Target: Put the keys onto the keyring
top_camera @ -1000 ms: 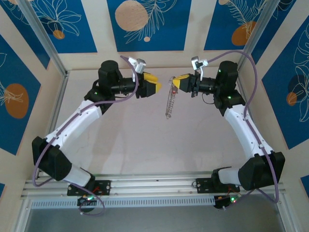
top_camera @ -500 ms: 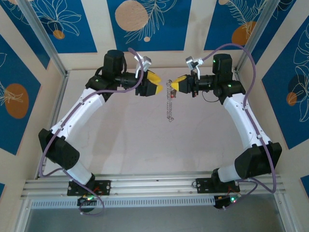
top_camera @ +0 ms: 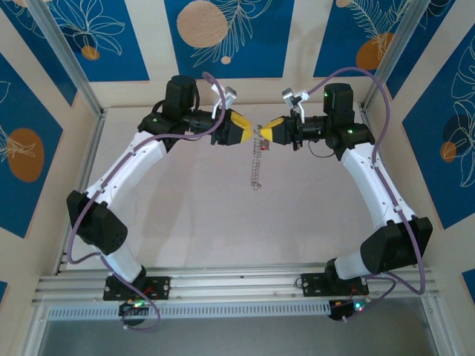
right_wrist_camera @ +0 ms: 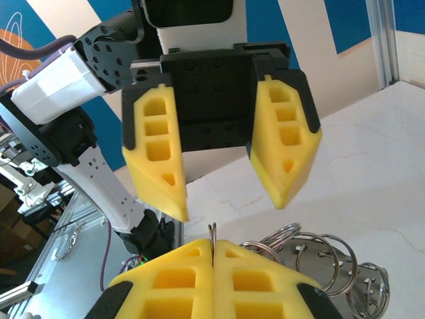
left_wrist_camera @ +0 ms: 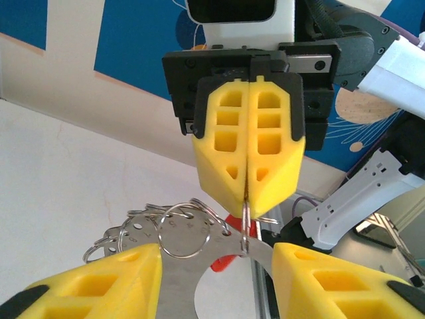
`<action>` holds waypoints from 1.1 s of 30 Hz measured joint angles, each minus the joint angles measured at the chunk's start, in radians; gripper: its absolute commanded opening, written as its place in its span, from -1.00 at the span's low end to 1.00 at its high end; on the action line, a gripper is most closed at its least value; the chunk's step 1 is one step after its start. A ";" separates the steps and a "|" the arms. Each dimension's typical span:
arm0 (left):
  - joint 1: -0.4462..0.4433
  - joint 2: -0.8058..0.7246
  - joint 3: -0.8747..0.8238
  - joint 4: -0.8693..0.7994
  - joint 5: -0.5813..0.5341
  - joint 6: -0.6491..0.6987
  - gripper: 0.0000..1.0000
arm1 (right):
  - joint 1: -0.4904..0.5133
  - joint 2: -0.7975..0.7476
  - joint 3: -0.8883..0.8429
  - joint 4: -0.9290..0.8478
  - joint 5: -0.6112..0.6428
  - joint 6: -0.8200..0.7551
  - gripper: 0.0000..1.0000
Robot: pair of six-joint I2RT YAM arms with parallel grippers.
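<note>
Fingers on the left gripper (right_wrist_camera: 231, 208) stand partway apart, with clear air between the two yellow pads and nothing clamped. It points rightward, nose to nose with its partner, high over the back of the table (top_camera: 185, 215).

Straight ahead of that gap, almost at the tips, is the keyring (left_wrist_camera: 246, 224). It is a thin wire loop seen edge-on, so its plane lines up with the opening rather than lying across it. Below it dangles the rest of the bunch: a cluster of split rings (left_wrist_camera: 184, 229) and a flat silver tag (left_wrist_camera: 199, 286), which in the left wrist view sits between the left pads. I cannot tell whether it touches them. The red key (left_wrist_camera: 222, 260) peeks out behind the tag, just under the pinch point. From above, the bunch's long axis runs from the two grippers down towards the table, crosswise to the line of both.

The right gripper (left_wrist_camera: 247, 198) is closed tight, nipping the keyring by its top edge and carrying the whole bunch.

As I judge it, the left arm is the free one and close enough to act. Any closing move depends on the loop staying centred in that gap.
</note>
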 measured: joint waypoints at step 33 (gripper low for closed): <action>-0.037 0.005 0.000 0.022 0.025 -0.021 -0.82 | 0.019 0.012 0.000 0.037 0.013 0.016 -1.00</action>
